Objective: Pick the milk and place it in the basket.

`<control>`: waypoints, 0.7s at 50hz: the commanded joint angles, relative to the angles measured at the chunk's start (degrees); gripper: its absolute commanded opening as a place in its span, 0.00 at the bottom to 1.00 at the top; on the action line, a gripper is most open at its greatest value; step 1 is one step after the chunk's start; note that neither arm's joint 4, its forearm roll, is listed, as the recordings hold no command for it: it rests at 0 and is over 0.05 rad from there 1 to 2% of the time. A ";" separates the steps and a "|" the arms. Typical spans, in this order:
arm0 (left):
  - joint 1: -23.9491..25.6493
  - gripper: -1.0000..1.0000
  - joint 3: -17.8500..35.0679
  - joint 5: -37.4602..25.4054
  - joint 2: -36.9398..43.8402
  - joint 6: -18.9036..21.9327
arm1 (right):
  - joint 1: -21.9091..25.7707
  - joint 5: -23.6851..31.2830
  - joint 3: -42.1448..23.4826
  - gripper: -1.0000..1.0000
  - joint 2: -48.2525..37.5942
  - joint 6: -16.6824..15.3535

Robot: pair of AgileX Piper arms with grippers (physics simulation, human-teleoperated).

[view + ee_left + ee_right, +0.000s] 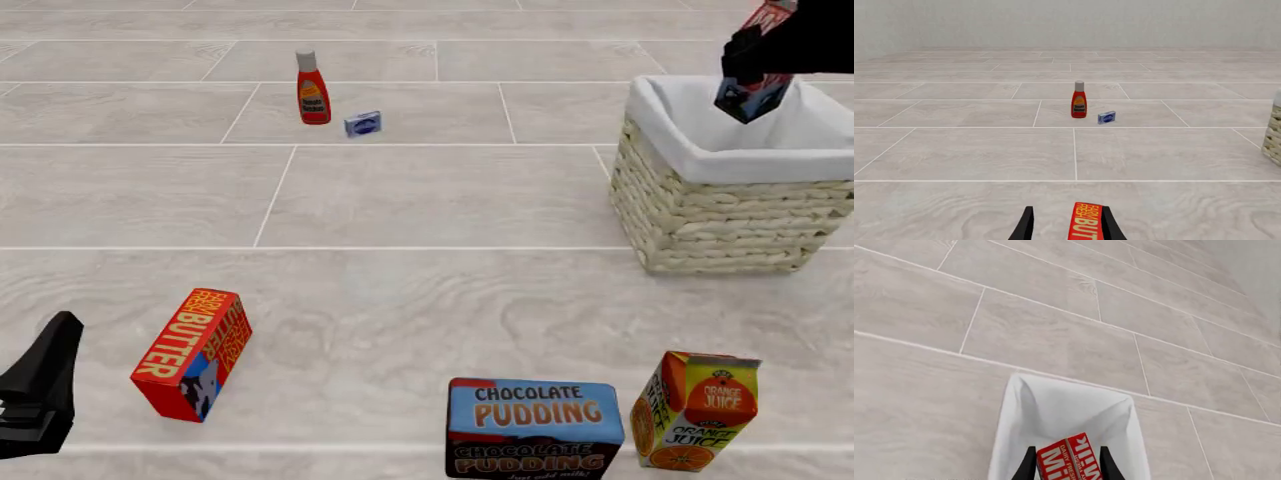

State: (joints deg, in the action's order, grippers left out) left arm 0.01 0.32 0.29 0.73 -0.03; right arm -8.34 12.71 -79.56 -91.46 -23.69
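Note:
The milk (754, 92), a red carton with a dark blue lower part, hangs tilted over the basket (727, 215), a pale wicker square with a white lining. My right gripper (763, 52) is shut on its upper part. In the right wrist view the milk (1067, 460) fills the gap between the dark fingers (1030, 464), with the basket's white lining (1054, 410) open right below it. My left gripper (40, 390) sits low at the near left, open and holding nothing. Its fingers (1024, 227) show apart in the left wrist view.
A red butter box (194, 352) lies just right of the left gripper. A chocolate pudding box (534, 425) and an orange juice carton (694, 410) stand at the near edge. A ketchup bottle (312, 90) and a small blue box (363, 124) stand far back.

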 commanded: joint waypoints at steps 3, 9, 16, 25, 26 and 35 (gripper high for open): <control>0.01 1.00 0.00 0.01 0.02 0.01 | -1.49 -2.35 -0.03 0.00 -2.09 1.58; 0.01 1.00 0.00 0.00 0.00 0.00 | -1.89 -3.10 -0.69 0.00 -4.61 2.04; -0.01 1.00 0.00 0.00 0.01 0.00 | -2.29 -4.23 -0.87 0.00 -7.52 1.96; 0.00 1.00 0.00 0.00 -0.01 -0.01 | -2.79 -4.85 -1.45 0.00 -10.31 1.50; 0.01 1.00 0.00 0.00 0.00 0.00 | -2.88 -5.01 -1.49 0.00 -10.67 1.49; 0.01 1.00 0.00 0.00 0.01 0.00 | -3.11 -4.81 -2.90 0.00 -12.66 1.34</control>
State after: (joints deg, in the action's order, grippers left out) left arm 0.01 0.32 0.29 0.73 -0.03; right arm -11.04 8.51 -80.36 -102.45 -23.67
